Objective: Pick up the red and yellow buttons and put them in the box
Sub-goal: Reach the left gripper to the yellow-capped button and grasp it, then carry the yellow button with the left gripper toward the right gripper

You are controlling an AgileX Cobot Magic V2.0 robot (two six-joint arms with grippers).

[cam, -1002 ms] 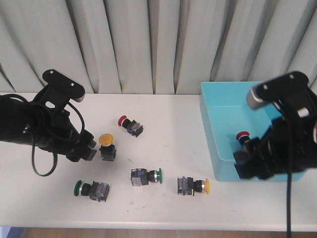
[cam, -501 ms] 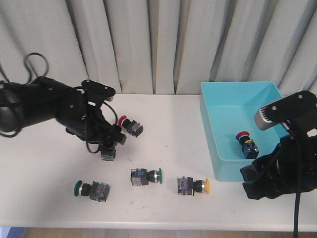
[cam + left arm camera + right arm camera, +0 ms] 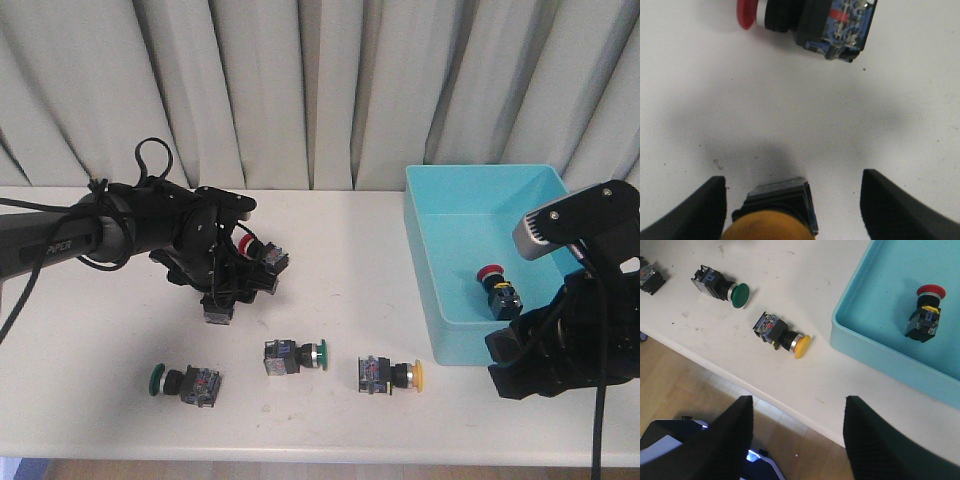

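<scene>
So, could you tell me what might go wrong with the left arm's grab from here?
The yellow button stands upright between the open left fingers, so an off-centre close could tip it or let the round cap slip. The red button lies close by on the table; the arm could nudge it while closing or lifting.

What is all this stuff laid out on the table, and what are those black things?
Red buttons: two; one on the table by the left arm, one inside the box.
Yellow buttons: two; one between the left gripper's fingers, one lying near the front edge.
Green buttons: two; one mid-table, one front left.
Box: one, turquoise, on the right.
Table: white.
Curtain: grey, behind.
Left gripper: black, open.
Right gripper: black, open, empty.
</scene>
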